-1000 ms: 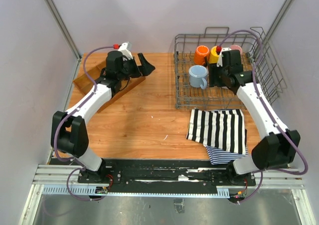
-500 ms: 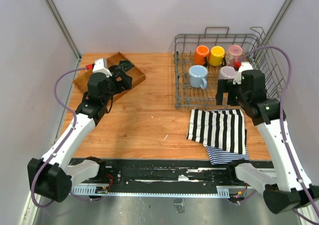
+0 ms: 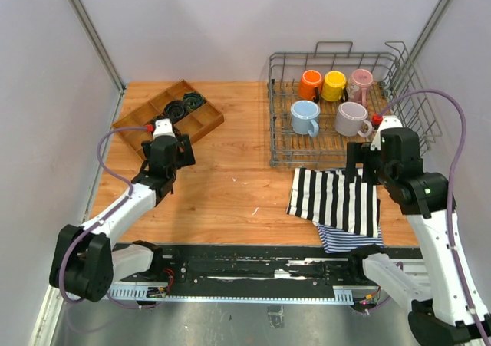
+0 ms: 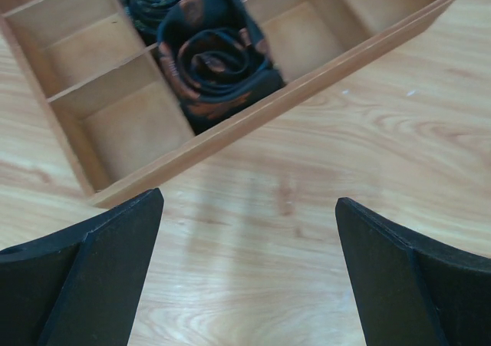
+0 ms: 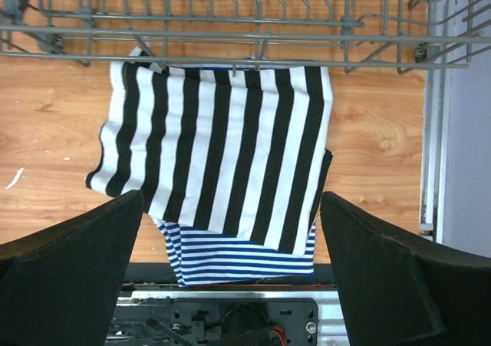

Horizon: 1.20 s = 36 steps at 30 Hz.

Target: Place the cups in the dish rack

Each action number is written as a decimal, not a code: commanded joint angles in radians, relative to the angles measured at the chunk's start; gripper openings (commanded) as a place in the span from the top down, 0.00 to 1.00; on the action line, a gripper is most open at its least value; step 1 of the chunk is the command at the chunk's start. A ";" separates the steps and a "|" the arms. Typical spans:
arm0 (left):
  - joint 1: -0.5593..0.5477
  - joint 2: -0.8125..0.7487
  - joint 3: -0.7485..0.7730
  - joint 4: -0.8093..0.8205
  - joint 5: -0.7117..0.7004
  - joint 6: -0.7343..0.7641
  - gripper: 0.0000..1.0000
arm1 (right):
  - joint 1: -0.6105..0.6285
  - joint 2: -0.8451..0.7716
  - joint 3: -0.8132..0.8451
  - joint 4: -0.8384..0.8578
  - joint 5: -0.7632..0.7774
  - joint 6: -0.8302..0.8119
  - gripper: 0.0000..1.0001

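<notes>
Five cups, orange mug (image 3: 311,80), yellow mug (image 3: 334,81), pink mug (image 3: 360,78), grey mug (image 3: 351,118) and light blue mug (image 3: 304,116), stand in the dish rack (image 3: 318,148); loading appears done. Left claw (image 4: 245,285) and right claw (image 5: 230,277) gape wide, empty; next likely calls only for parking.

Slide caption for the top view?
All five cups loaded in the dish rack; left gripper and right gripper open, empty.

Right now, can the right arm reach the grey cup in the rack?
Probably yes. The right tool is open and empty above the striped cloth, just in front of the dish rack, whose top is open; nothing covers the grey cup.
</notes>
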 commanded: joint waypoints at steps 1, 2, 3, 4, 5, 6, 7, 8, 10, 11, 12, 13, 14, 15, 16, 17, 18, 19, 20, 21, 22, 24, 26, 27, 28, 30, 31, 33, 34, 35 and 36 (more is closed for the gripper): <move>0.010 0.016 -0.089 0.255 -0.138 0.191 0.00 | 0.028 -0.063 -0.003 -0.019 -0.074 0.023 0.02; 0.015 0.021 -0.130 0.317 -0.152 0.216 0.00 | 0.027 -0.067 -0.003 -0.021 -0.083 0.024 0.02; 0.024 0.022 -0.170 0.391 -0.155 0.232 0.00 | 0.027 -0.069 -0.004 -0.022 -0.092 0.020 0.02; 0.048 0.021 -0.214 0.465 -0.124 0.236 0.00 | 0.027 -0.069 -0.005 -0.024 -0.098 0.017 0.02; 0.071 0.020 -0.262 0.558 -0.092 0.237 0.00 | 0.027 -0.073 -0.006 -0.026 -0.100 0.015 0.02; 0.090 0.019 -0.313 0.657 -0.074 0.226 0.00 | 0.028 -0.074 -0.008 -0.026 -0.102 0.013 0.02; 0.106 0.021 -0.358 0.755 -0.053 0.217 0.00 | 0.027 -0.073 -0.010 -0.029 -0.106 0.010 0.02; 0.116 0.025 -0.402 0.847 -0.032 0.221 0.00 | 0.027 -0.073 -0.011 -0.028 -0.110 0.008 0.02; 0.119 0.043 -0.466 0.973 0.008 0.259 0.00 | 0.027 -0.076 -0.018 -0.020 -0.117 0.006 0.02; 0.123 0.051 -0.497 1.036 0.041 0.278 0.00 | 0.028 -0.078 -0.027 -0.012 -0.117 0.007 0.02; 0.131 0.067 -0.514 1.078 0.079 0.288 0.00 | 0.027 -0.081 -0.039 0.000 -0.117 0.008 0.02; 0.141 0.084 -0.513 1.099 0.104 0.296 0.00 | 0.028 -0.085 -0.055 0.016 -0.122 0.008 0.02; 0.148 0.101 -0.504 1.097 0.129 0.311 0.00 | 0.028 -0.088 -0.076 0.033 -0.129 0.005 0.02; 0.157 0.130 -0.503 1.136 0.153 0.320 0.00 | 0.028 -0.093 -0.101 0.058 -0.142 -0.003 0.02; 0.173 0.172 -0.500 1.177 0.166 0.308 0.00 | 0.027 -0.094 -0.137 0.077 -0.149 -0.011 0.02; 0.185 0.220 -0.506 1.234 0.176 0.301 0.00 | 0.027 -0.095 -0.165 0.092 -0.146 -0.018 0.02; 0.206 0.262 -0.516 1.289 0.200 0.284 0.00 | 0.027 -0.097 -0.185 0.101 -0.132 -0.022 0.02; 0.224 0.286 -0.531 1.324 0.215 0.271 0.00 | 0.027 -0.099 -0.206 0.106 -0.114 -0.022 0.02; 0.229 0.281 -0.527 1.302 0.210 0.262 0.00 | 0.028 -0.101 -0.222 0.116 -0.093 -0.020 0.02; 0.230 0.271 -0.527 1.286 0.207 0.260 0.00 | 0.027 -0.100 -0.223 0.115 -0.057 -0.006 0.02; 0.230 0.275 -0.531 1.295 0.195 0.255 0.00 | 0.027 -0.100 -0.229 0.119 -0.039 -0.004 0.02; 0.230 0.278 -0.540 1.324 0.149 0.239 0.00 | 0.026 -0.113 -0.257 0.160 -0.041 -0.017 0.02; 0.230 0.275 -0.542 1.324 0.129 0.232 0.00 | 0.025 -0.130 -0.296 0.210 -0.065 -0.016 0.02; 0.230 0.277 -0.543 1.331 0.130 0.233 0.00 | 0.026 -0.136 -0.317 0.226 -0.064 0.000 0.02; 0.230 0.277 -0.543 1.330 0.130 0.233 0.00 | 0.026 -0.137 -0.337 0.253 -0.060 0.023 0.02; 0.230 0.276 -0.543 1.328 0.130 0.232 0.00 | 0.026 -0.133 -0.396 0.317 -0.054 0.053 0.02; 0.230 0.276 -0.543 1.328 0.130 0.233 0.00 | 0.026 -0.130 -0.421 0.362 -0.054 0.055 0.02; 0.230 0.276 -0.543 1.329 0.130 0.233 0.00 | 0.026 -0.122 -0.468 0.454 -0.040 0.046 0.02; 0.230 0.276 -0.542 1.329 0.130 0.233 0.00 | 0.026 -0.117 -0.491 0.500 -0.040 0.028 0.02; 0.230 0.276 -0.543 1.328 0.130 0.233 0.00 | 0.026 -0.110 -0.507 0.540 -0.028 0.016 0.02; 0.230 0.275 -0.543 1.328 0.130 0.233 0.00 | 0.026 -0.102 -0.524 0.574 -0.010 0.004 0.02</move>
